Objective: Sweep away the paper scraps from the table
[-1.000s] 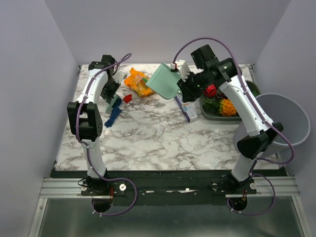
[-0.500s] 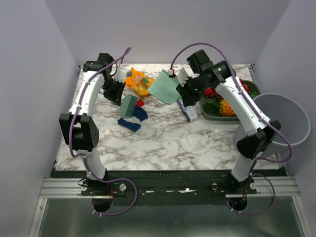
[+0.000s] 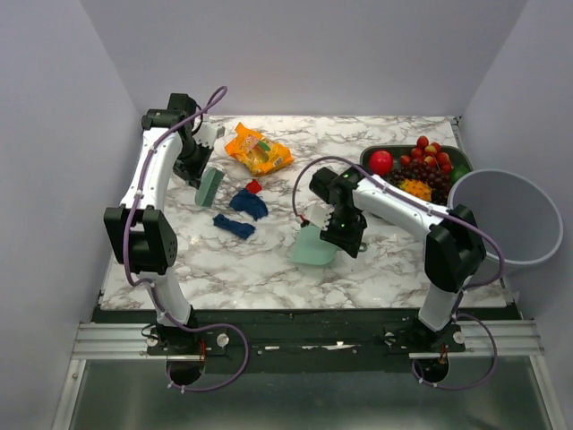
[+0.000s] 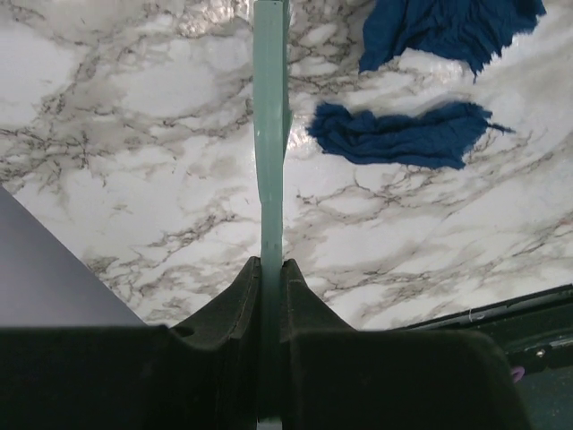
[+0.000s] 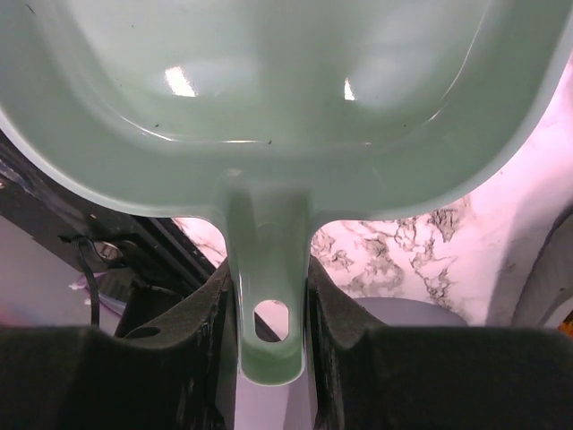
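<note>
Two dark blue paper scraps [image 3: 248, 203] [image 3: 235, 226] and a small red one [image 3: 253, 186] lie on the marble table [image 3: 215, 269] at left of centre. My left gripper [image 3: 199, 167] is shut on a flat pale green sweeper [image 3: 209, 186], which stands just left of the scraps. In the left wrist view the sweeper [image 4: 269, 134] shows edge-on between the gripper's fingers [image 4: 269, 269], with the blue scraps [image 4: 394, 136] to its right. My right gripper [image 3: 345, 229] is shut on the handle of the pale green dustpan [image 3: 313, 247], right of the scraps; the dustpan [image 5: 286, 90] fills the right wrist view above the gripper [image 5: 267, 273].
An orange snack bag [image 3: 258, 150] lies at the back, behind the scraps. A dark green tray [image 3: 458, 161] of fruit, with a round red fruit [image 3: 380, 161], sits at the back right. A grey bin [image 3: 503, 215] stands off the table's right edge.
My right arm has swung the dustpan from the back of the table down to the front middle. My left arm pushed the scraps right with the sweeper, then drew it back left.
</note>
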Available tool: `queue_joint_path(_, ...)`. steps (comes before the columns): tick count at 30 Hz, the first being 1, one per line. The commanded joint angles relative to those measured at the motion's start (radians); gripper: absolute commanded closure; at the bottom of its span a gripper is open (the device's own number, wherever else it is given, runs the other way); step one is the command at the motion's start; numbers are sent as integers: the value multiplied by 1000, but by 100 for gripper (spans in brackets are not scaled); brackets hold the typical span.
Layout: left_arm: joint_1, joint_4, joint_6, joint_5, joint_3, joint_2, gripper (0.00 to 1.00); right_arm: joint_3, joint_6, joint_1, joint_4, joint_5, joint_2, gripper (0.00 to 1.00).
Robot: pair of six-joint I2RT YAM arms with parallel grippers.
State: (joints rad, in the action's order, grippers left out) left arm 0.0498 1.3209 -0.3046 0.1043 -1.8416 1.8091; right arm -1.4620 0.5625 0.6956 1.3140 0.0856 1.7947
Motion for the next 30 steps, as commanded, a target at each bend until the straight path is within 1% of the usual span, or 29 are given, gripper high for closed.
queue_joint_path(1, -1, 3, 24, -15, -136, 113, 100, -26, 5, 41, -12, -75, 41, 99)
queue_joint_path(3, -1, 29, 25, -14, -166, 136, 100, -46, 8, 60, 2, -113, 71, 99)
queue_joint_path(5, -1, 35, 30, -29, -159, 130, 100, -50, 10, 71, -4, -124, 100, 99)
queue_joint_path(8, -7, 26, 73, -48, -84, 75, 100, -49, 5, 96, -4, -112, 129, 99)
queue_joint_path(10, -5, 21, 81, -63, -1, 26, 100, -46, -3, 111, -2, -99, 141, 99)
queue_joint_path(14, -7, 44, 62, -77, 94, -22, 100, -76, -10, 131, 5, -90, 179, 99)
queue_joint_path(17, -4, 63, 61, 27, 142, -39, 100, -122, -15, 140, 2, -90, 210, 99)
queue_joint_path(18, -1, 69, 68, 116, 159, -37, 100, -135, -15, 143, 1, -64, 236, 99)
queue_joint_path(19, 8, 72, 77, 168, 168, -36, 100, -159, -19, 147, -1, -66, 248, 99)
queue_joint_path(21, 60, 81, 79, 242, 197, -31, 100, -191, -21, 150, 4, -61, 279, 99)
queue_joint_path(22, 86, 86, 73, 308, 200, -30, 100, -207, -23, 148, 7, -60, 304, 99)
queue_joint_path(23, 140, 103, 68, 343, 200, -28, 100, -234, -24, 148, 4, -58, 314, 99)
queue_joint_path(24, 163, 116, 67, 394, 196, -24, 100, -247, -24, 151, 5, -57, 324, 99)
queue_joint_path(25, 183, 130, 55, 491, 182, -24, 100, -257, -24, 153, 5, -52, 339, 99)
queue_joint_path(26, 202, 139, 56, 532, 174, -24, 100, -267, -24, 154, 4, -53, 344, 99)
queue_joint_path(28, 231, 152, 58, 548, 160, -37, 100, -273, -26, 159, 2, -58, 342, 99)
queue_joint_path(30, 226, 152, 52, 493, 144, -59, 100, -250, -26, 159, -2, -58, 325, 99)
